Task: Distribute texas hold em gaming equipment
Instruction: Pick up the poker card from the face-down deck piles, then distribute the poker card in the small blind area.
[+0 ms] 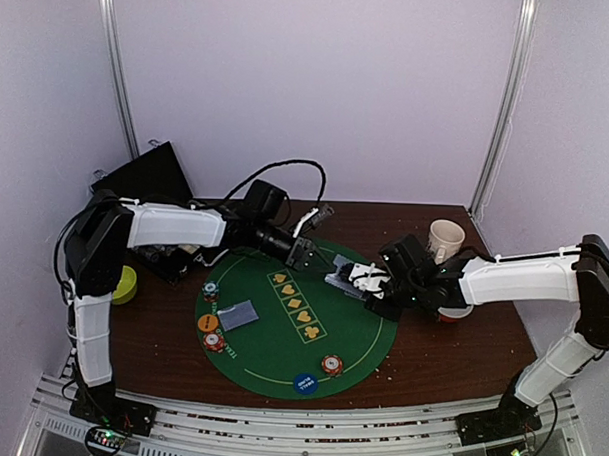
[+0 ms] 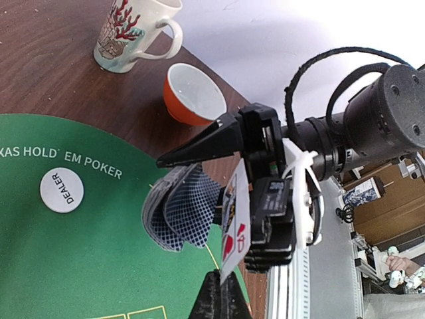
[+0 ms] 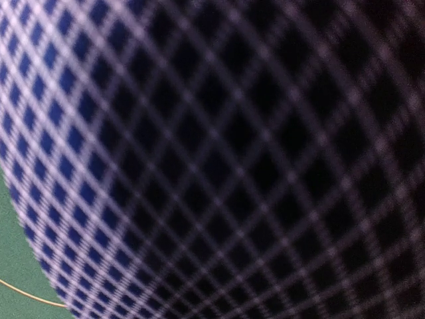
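Green felt mat beneath both pincers. Right pincer clamps blue-lattice deck, directly ahead of left pincer. Left pincer, pressed shut, pinches single card by lower corner; card stands upright above its tips, beside deck.

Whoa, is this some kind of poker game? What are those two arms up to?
The two arms are setting out a Texas Hold'em game on the green mat. The right claw holds a bent deck of cards above the mat. The left claw is shut at the lower edge of a single card sticking out of the deck, apparently pinching it to draw it off. A small pile of cards, chip stacks and round discs lie on the mat.
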`<action>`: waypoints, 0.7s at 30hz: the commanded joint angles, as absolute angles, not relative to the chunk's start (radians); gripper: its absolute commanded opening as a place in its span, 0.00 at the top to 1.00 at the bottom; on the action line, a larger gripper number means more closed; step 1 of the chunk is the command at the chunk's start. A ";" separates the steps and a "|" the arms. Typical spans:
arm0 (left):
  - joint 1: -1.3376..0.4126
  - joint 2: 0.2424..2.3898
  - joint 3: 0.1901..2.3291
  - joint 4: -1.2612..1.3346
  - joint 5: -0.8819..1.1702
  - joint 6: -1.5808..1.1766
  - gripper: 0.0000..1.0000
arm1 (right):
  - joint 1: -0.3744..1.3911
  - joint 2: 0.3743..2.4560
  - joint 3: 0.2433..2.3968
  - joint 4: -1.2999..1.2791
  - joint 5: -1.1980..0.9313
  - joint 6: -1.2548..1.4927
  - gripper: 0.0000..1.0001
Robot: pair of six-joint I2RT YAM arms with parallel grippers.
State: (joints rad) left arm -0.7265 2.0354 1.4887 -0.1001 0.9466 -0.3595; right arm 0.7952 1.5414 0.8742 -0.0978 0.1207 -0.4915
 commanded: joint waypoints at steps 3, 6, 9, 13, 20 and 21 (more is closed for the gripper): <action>-0.682 1.971 1.436 -0.073 0.942 -0.378 1.00 | 0.779 1.497 0.857 -0.087 0.144 -0.479 0.49; -0.648 1.950 1.408 -0.083 0.932 -0.380 1.00 | 0.774 1.490 0.854 -0.092 0.147 -0.481 0.49; -0.613 1.918 1.384 -0.093 0.929 -0.373 1.00 | 0.771 1.485 0.854 -0.098 0.150 -0.482 0.49; -0.579 1.875 1.367 -0.223 0.907 -0.282 1.00 | 0.770 1.475 0.860 -0.115 0.152 -0.487 0.49; -0.579 1.765 1.263 -0.613 0.824 -0.024 1.00 | 0.768 1.462 0.871 -0.144 0.148 -0.516 0.49; -0.580 1.750 1.248 -0.665 0.819 0.013 1.00 | 0.769 1.461 0.872 -0.146 0.147 -0.519 0.49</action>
